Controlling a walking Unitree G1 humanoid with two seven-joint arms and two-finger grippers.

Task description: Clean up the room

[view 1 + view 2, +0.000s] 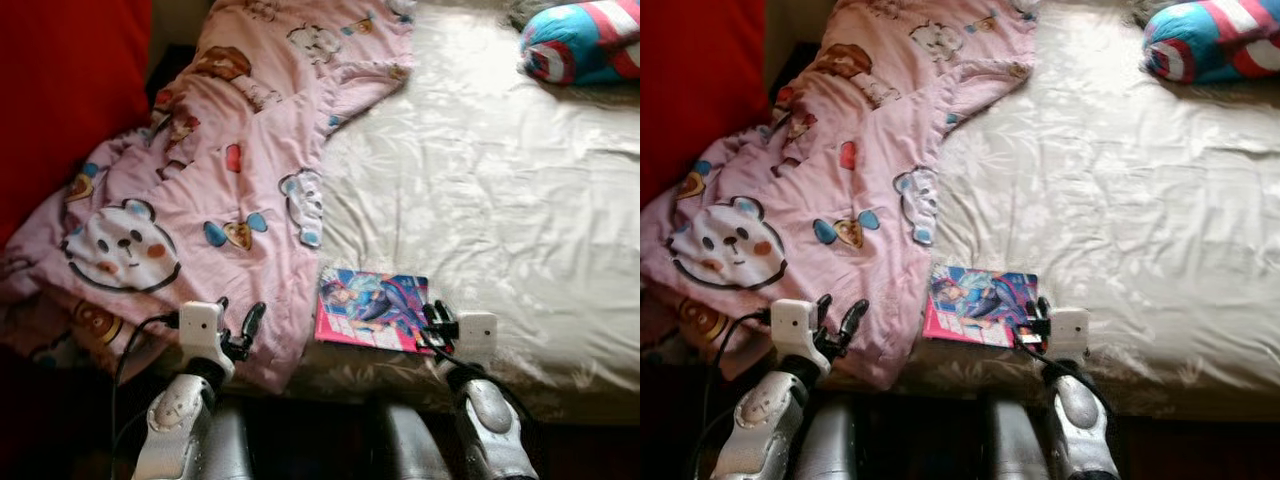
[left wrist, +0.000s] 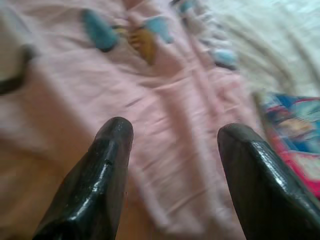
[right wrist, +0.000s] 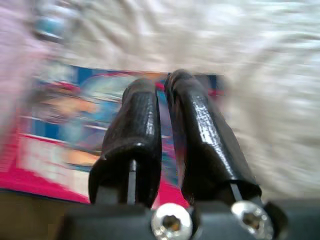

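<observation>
Although the cover of the book (image 1: 372, 309) carries bright cartoon art in blue, pink and purple, I can read no title or lettering on it from here; the print is too small and the wrist pictures are blurred. It is a thin, flat rectangle with a pink band along its near edge, lying face up on the cream sheet (image 1: 500, 200) at the near edge of the bed, just beside the hem of the pink blanket (image 1: 220, 170). The sheet looks smooth and slightly glossy, with a faint leaf pattern and soft creases. The blanket is soft and rumpled, printed with bears, hearts and a large white bear face, and it drapes over the bed's left half and down the near side. A plush cushion (image 1: 585, 40) in red, white and blue stripes sits at the far right corner, well apart from the book.

My right gripper (image 1: 435, 322) sits at the book's near right corner with its 2 black fingers (image 3: 137, 130) close together over the cover; I cannot tell whether any page is pinched between them. My left gripper (image 1: 240, 330) hovers over the blanket's near edge, its 2 fingers (image 2: 107, 165) spread wide with nothing between them.
</observation>
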